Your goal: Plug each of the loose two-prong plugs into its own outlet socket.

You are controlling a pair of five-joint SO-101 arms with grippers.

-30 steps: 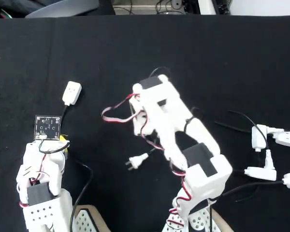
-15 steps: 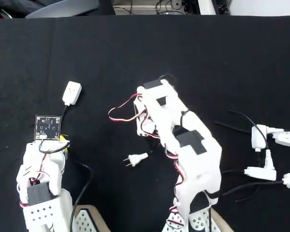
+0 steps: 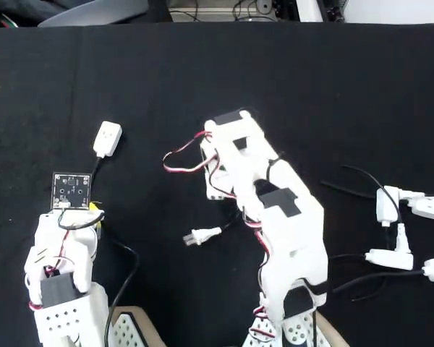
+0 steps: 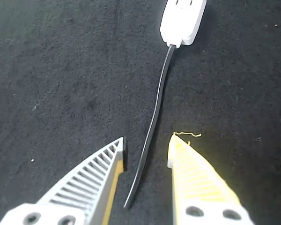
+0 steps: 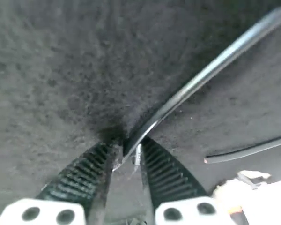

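Observation:
A loose white two-prong plug (image 3: 202, 236) lies on the black table in front of the middle arm, its black cord running under that arm. My right gripper (image 5: 126, 147) is shut on that black cord (image 5: 201, 75), pressed close to the cloth. The right arm (image 3: 275, 217) folds over the table's middle. A white outlet socket (image 3: 107, 139) lies at the left, and the left wrist view shows this socket (image 4: 182, 18) ahead of my left gripper (image 4: 146, 143). That gripper is open, with the socket's cord (image 4: 152, 126) running between its fingers, untouched. The left arm (image 3: 61, 253) stands at the near left.
Several white plugs and sockets (image 3: 392, 231) with black cords lie in a cluster at the right edge. Red and white servo wires (image 3: 181, 160) loop out to the left of the right arm. A second black cord (image 5: 246, 151) lies near the right gripper.
The right arm has folded forward and lowered over the cord. The loose plug has slid a little to the left. The left arm has kept still.

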